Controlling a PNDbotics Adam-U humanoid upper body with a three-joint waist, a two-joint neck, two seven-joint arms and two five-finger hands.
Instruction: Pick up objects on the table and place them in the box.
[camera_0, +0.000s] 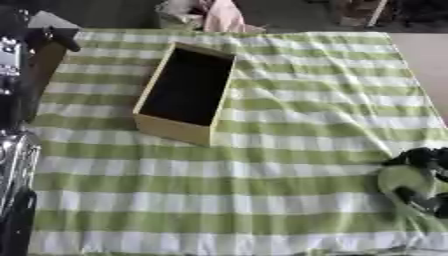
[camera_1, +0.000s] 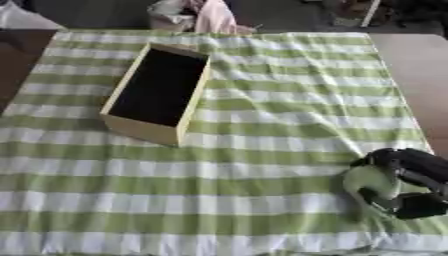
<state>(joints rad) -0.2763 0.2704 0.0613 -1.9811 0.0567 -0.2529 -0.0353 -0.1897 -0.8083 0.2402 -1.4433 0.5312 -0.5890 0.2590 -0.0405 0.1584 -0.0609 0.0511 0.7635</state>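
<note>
R hand (camera_1: 411, 182) at lower right, fingers curled round a pale green round thing (camera_1: 369, 181). Box (camera_1: 156, 94) sits upper left on the green-white cloth (camera_1: 219, 200), well apart. L arm at left edge, hand not seen.

Black right hand (camera_1: 418, 172), black and silver left arm (camera_0: 17, 150)

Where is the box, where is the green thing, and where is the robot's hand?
box (camera_1: 145, 133): right eye view, on its near outer wall.
green thing (camera_1: 366, 182): right eye view, on its rounded pale green face.
right hand (camera_1: 420, 165): right eye view, on the black fingers curled over it.
</note>
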